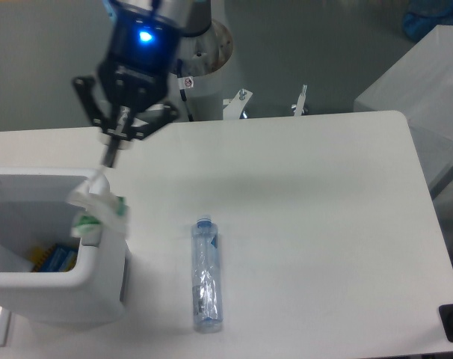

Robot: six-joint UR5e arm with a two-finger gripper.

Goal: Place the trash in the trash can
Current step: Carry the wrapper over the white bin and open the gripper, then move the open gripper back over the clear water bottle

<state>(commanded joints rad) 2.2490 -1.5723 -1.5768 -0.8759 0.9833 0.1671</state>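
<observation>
Just below the black two-finger jaws [111, 153], hanging from the closed fingertips: the crumpled clear-white plastic wrapper with green print [98, 209], held in the air in front of the right-hand corner of the white boxy plastic trash can with rounded corners [58, 280]. Fingertips drawn close together into a narrow point at the wrapper's top edge, pinching the wrapper. Linkage arms splayed wide to either side higher up, with a blue light glowing on the wrist above.

Further below and to the right of the jaws, well apart from them: the slim clear plastic bottle with blue cap [205, 274], lying flat on the white worktop [324, 224], cap end toward the far side, base toward the near edge. Beside the trash can's right wall, not touching it.

Down and to the left of the jaws, inside the can: something blue and yellow [54, 258] on the bottom, too small to make out.

Behind the jaws, past the worktop's far edge: the pale round robot base [208, 82] and two metal clamps [271, 101].
</observation>
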